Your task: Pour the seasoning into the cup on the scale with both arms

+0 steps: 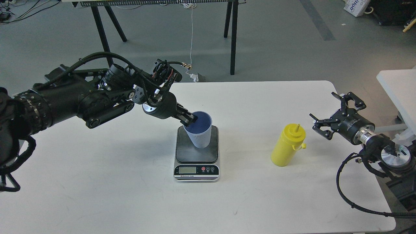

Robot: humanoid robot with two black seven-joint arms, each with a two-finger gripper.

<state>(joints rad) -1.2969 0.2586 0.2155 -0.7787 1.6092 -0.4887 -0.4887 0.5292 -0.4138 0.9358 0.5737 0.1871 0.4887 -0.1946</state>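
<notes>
Seasoning bottle [287, 145], yellow, stands upright on the white table [97, 195], right of centre, pointed nozzle up, small tethered cap hanging at its right side. Nothing touches it.

Left to right:

Left arm [71, 100] enters from the left edge and reaches across the table. Left gripper [189, 119] is at the far-left rim of the cup [200, 130]; its 2 fingers are pinched on that rim, 1 tip over the inside, the other against the outer wall.

Cup, blue-grey and ribbed, sits on the dark platform of the scale [197, 154], toward the platform's back edge, leaning slightly. Inside looks dark blue; contents cannot be told.

Scale lies flat near table centre, display and red button facing the near edge. Display reading is too small to read.

Bottle is well apart from the scale, to its right.

Right gripper [331, 112] hovers above the table's right edge, near the bottle but clear of it, fingers spread wide, holding nothing. Right arm [386, 152] comes in from the right edge.
</notes>
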